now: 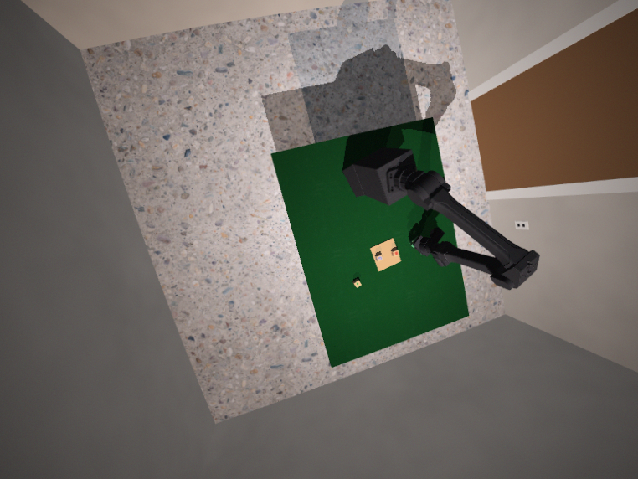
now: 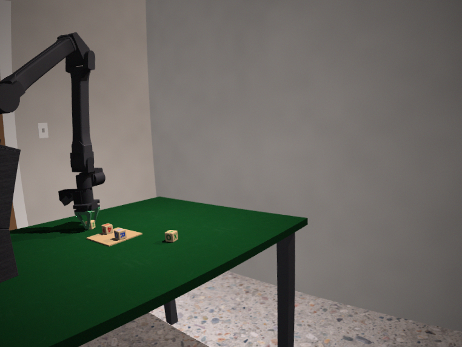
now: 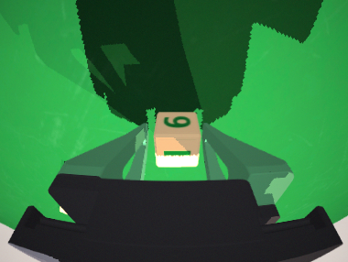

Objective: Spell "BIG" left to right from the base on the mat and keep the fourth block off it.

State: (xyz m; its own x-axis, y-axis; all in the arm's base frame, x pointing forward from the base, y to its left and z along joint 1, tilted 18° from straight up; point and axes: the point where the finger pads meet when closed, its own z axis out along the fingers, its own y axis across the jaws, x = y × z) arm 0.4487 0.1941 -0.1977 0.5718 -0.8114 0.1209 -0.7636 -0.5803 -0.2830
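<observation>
Jaws stand partly open astride a block with a green 6 [image 2: 93, 224] [image 3: 177, 125], gripping nothing; it sits on the green bench [image 1: 360, 319] [image 2: 224, 239] [image 3: 284, 92], off the mat [image 1: 386, 263] [image 2: 108, 241]. The red-marked block [image 1: 396, 253] [image 2: 107, 229] and blue-marked block [image 1: 379, 257] [image 2: 120, 234] rest apart on that mat; the green-X block [image 1: 357, 283] [image 2: 171, 236] lies outside it.

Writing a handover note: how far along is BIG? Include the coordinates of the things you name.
Apparently done: red-marked block [image 1: 395, 253] [image 2: 107, 229] and blue-marked block [image 1: 379, 257] [image 2: 120, 234] on the mat [image 1: 386, 263] [image 2: 101, 239], green-X block [image 1: 357, 283] [image 2: 171, 236] off. Nothing gripped; the open hand [image 1: 414, 244] [image 2: 90, 225] [image 3: 175, 129] straddles the green-6 block [image 2: 93, 224] [image 3: 178, 123]. Likely left: placing that, releasing.
</observation>
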